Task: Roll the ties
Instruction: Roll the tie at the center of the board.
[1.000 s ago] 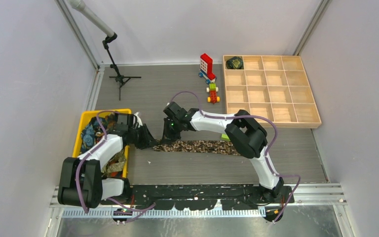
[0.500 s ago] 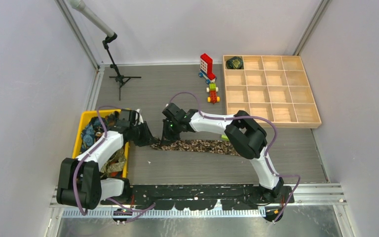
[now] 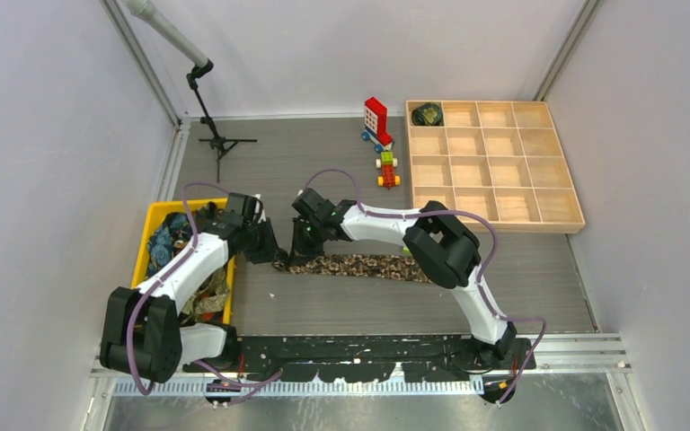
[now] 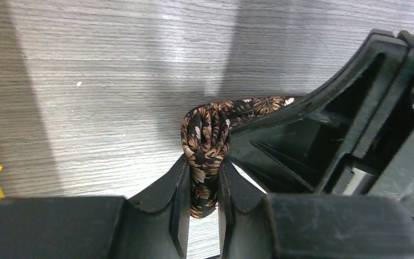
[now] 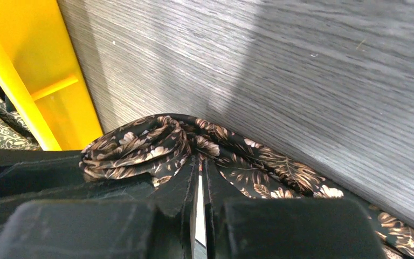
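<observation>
Evidently the roll is only just started: the left gripper [image 4: 205, 189] clamps the first small coil of the tie [image 4: 207, 132] between its jaws, the right gripper [image 5: 199, 181] pinches the fabric just beside; next, I judge, wind the coil along the flat length beyond the right jaws

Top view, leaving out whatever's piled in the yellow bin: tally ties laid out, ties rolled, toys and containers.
laid-out tie: 1
rolled tie: 1
toys: 2 (red-and-white brick toy, small toy train)
containers: 2 (yellow bin, wooden tray)
Total: 6
</observation>
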`<state>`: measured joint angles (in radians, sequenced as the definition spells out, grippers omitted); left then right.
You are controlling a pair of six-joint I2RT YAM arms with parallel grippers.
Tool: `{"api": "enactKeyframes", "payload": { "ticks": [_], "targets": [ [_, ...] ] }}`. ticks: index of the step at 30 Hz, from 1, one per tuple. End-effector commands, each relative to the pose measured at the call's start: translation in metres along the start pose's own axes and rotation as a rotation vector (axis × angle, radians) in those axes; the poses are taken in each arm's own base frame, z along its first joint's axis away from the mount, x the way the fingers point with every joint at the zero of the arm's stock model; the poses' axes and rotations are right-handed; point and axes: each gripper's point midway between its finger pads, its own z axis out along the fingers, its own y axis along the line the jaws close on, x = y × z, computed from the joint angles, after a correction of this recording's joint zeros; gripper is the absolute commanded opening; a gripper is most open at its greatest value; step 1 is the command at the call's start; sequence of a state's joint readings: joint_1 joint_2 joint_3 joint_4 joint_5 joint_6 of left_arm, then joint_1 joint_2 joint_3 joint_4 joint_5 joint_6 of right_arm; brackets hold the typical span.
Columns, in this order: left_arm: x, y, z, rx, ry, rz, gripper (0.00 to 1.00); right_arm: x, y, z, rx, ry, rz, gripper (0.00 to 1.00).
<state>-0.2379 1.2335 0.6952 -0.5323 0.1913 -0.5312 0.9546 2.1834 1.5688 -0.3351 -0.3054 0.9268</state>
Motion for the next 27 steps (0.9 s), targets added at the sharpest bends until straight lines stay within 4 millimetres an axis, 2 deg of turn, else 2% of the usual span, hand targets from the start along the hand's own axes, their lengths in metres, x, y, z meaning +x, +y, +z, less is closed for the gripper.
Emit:
{"api": "enactKeyframes", "payload": {
  "ticks": [1, 4, 22, 27],
  "targets": [
    [-0.013, -0.009, -0.012, -0.019, -0.048, 0.066, 0.00, -0.009, 0.028, -0.001, -0.082, -0.018, -0.013, 0.12],
    [-0.012, -0.012, -0.013, -0.060, -0.049, 0.110, 0.00, -0.007, 0.032, -0.002, -0.101, -0.010, -0.011, 0.12],
    [0.004, -0.011, 0.006, -0.265, 0.022, 0.245, 0.00, 0.000, 0.020, -0.020, -0.087, -0.021, -0.020, 0.12],
    [0.007, -0.009, 0.009, -0.315, 0.035, 0.267, 0.00, 0.002, 0.009, -0.029, -0.068, -0.022, -0.013, 0.12]
  ]
}}
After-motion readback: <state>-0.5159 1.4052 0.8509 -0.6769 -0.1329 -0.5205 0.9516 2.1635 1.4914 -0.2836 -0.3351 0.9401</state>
